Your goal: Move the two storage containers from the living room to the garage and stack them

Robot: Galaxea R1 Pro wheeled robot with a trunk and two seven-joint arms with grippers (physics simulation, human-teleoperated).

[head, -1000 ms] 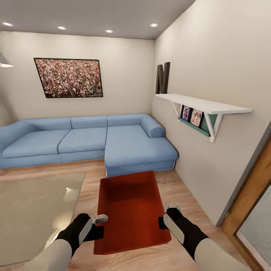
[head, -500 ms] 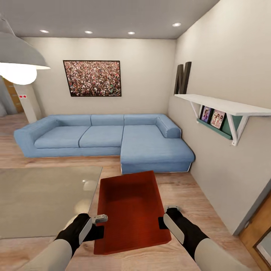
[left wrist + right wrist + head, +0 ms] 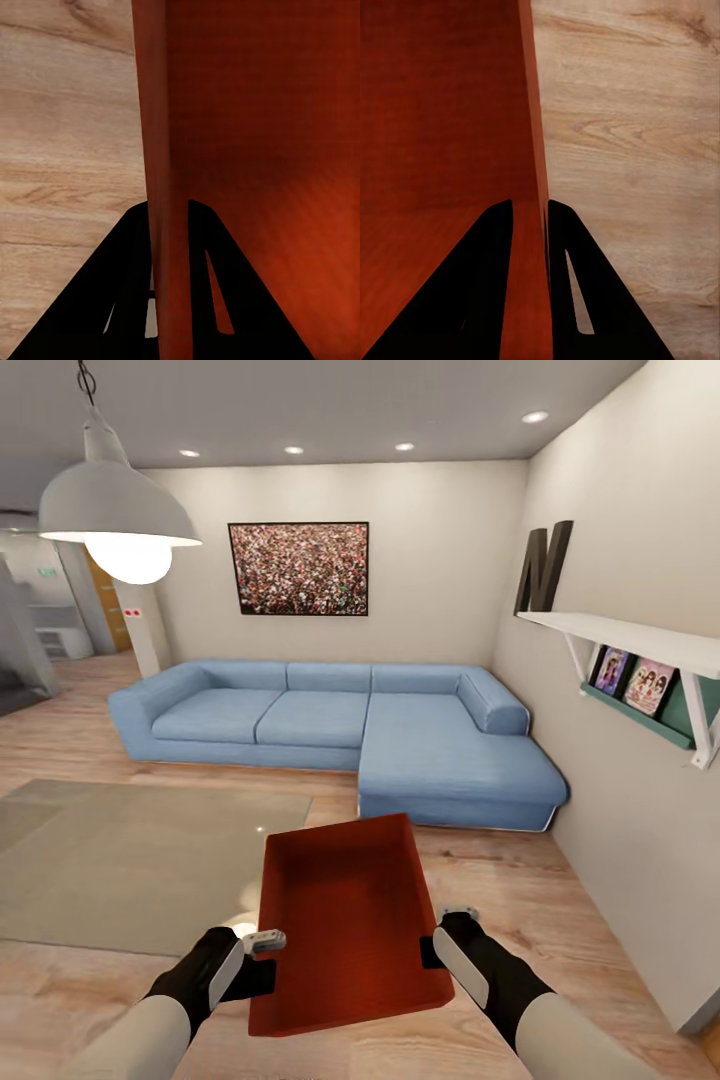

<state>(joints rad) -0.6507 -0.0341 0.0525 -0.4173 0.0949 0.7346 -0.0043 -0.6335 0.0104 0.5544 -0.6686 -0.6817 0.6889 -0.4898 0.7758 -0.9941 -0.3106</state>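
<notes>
I am in the living room, holding one orange-red storage container (image 3: 345,920) level above the wood floor in front of me. My left gripper (image 3: 265,945) is shut on its left wall and my right gripper (image 3: 435,942) is shut on its right wall. The left wrist view has the red wall (image 3: 165,135) standing between the two black fingers of the left gripper (image 3: 169,217). Seen from the right wrist, the opposite wall (image 3: 534,112) is pinched in the right gripper (image 3: 529,214). The bin is empty inside.
A blue sectional sofa (image 3: 350,725) stands ahead against the far wall. A grey-green table stands to the left and a pendant lamp (image 3: 115,520) hangs above it. A white shelf (image 3: 640,645) and a black letter N (image 3: 543,568) are on the right wall.
The camera has swung left: sofa, shelf and letter N slid right in the picture and the lamp came into view. The container and both grippers keep the same hold.
</notes>
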